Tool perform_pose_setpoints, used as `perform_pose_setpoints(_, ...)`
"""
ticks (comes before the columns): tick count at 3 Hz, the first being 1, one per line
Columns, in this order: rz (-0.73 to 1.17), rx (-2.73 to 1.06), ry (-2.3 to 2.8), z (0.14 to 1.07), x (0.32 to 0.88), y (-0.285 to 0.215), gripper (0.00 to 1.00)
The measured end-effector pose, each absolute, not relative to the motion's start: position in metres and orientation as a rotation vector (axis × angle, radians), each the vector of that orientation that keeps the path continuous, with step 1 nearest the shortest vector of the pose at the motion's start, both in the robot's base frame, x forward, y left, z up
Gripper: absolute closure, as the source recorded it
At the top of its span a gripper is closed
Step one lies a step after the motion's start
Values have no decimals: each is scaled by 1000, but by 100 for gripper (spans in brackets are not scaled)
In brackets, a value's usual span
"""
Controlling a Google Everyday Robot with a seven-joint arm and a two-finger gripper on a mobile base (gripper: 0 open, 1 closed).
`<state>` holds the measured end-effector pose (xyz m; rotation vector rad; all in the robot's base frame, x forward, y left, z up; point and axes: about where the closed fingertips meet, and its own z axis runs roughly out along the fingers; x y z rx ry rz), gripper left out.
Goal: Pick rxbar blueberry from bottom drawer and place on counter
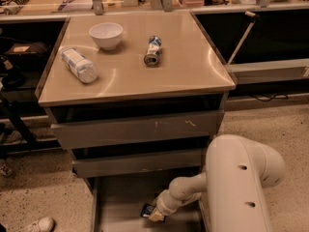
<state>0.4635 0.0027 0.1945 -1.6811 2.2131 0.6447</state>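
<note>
three drawers sit under the counter (193, 76), and the bottom drawer (120, 199) is pulled out toward the near side, its flat floor showing. the two shallower drawers (137, 129) above it are pushed in further. the cream arm (239, 178) comes from the near right, bends down and reaches left into the bottom drawer. the gripper (154, 215) is low over the drawer floor, close to the near edge of the view. the rxbar blueberry (146, 210), a small dark wrapper, lies at the gripper's left tip, touching it. the gripper is closed on the bar.

on the counter, a white bowl (105, 35) stands far left, a blue-white can (153, 50) lies on its side near the middle, and a clear bottle (79, 65) lies on its side at the left edge. a white shoe (36, 224) shows on the speckled floor at the near left.
</note>
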Motion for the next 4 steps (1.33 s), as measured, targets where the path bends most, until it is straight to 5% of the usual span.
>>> perform_pose_setpoints(2,496,-1488,2378,284,465,-54,100)
perform_pose_setpoints(4,480,-1489,2359,305,467,-61,100)
